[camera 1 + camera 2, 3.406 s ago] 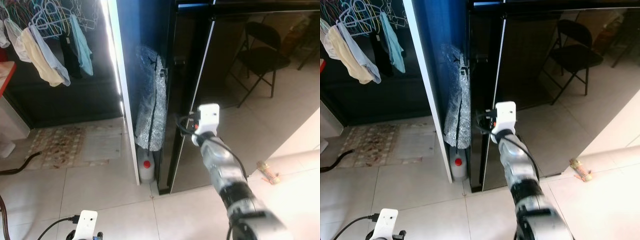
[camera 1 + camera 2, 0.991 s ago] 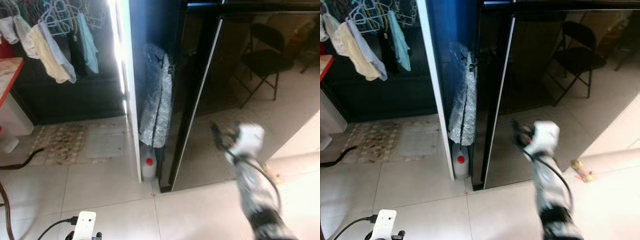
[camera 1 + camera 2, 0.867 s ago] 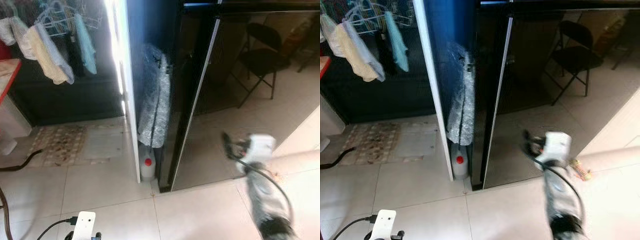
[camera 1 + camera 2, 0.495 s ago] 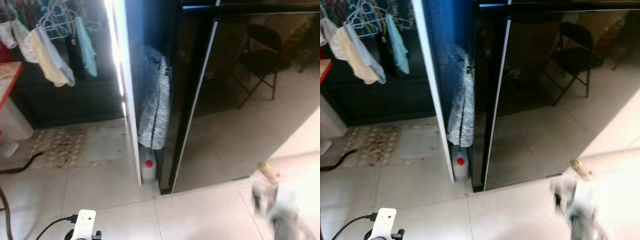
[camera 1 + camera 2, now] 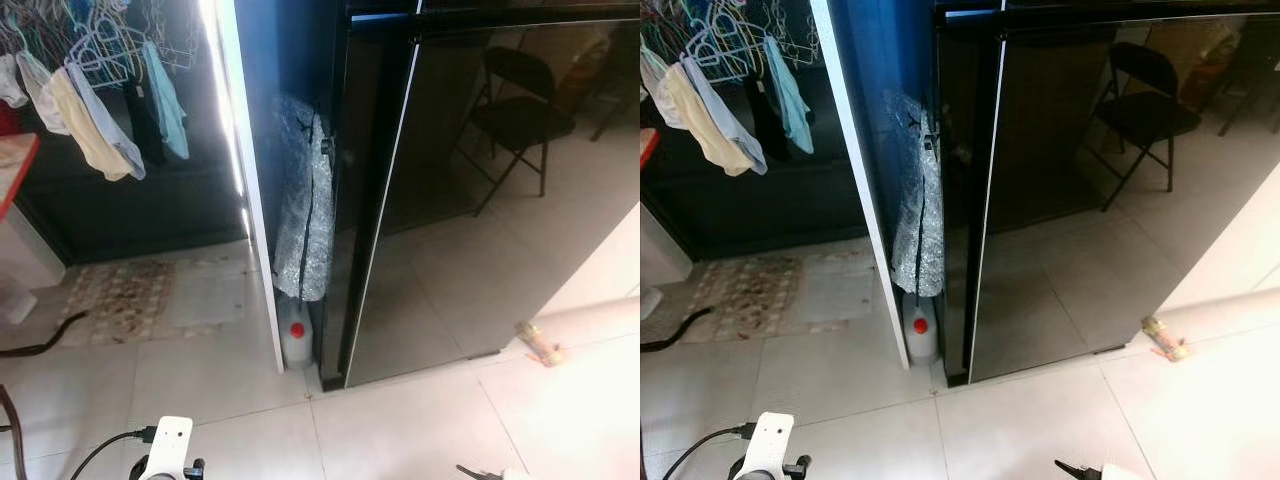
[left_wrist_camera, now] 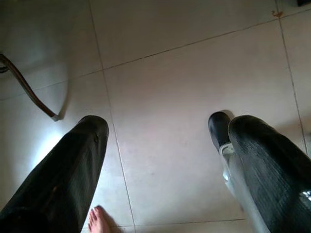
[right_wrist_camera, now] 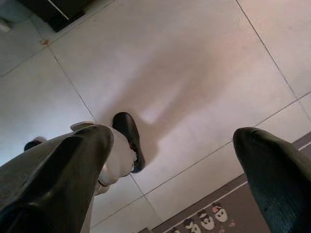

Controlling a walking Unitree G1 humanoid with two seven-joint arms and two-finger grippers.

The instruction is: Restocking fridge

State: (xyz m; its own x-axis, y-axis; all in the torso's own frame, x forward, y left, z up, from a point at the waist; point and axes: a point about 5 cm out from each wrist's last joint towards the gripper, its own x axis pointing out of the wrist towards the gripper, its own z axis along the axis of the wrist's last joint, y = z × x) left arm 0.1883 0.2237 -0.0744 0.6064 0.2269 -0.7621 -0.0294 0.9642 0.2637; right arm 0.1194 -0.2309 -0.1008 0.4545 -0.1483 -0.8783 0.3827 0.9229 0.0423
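Fridge (image 5: 440, 190): tall, glossy black, doors shut; likely heavy-swinging and slick, best pulled at the door's left edge. Left gripper (image 6: 160, 165) and right gripper (image 7: 180, 160): spread wide, empty, well above floor.

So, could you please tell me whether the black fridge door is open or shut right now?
Shut, it seems. The fridge door lies flush with the cabinet's front, its pale edge strip running straight with no gap, and no interior shows.
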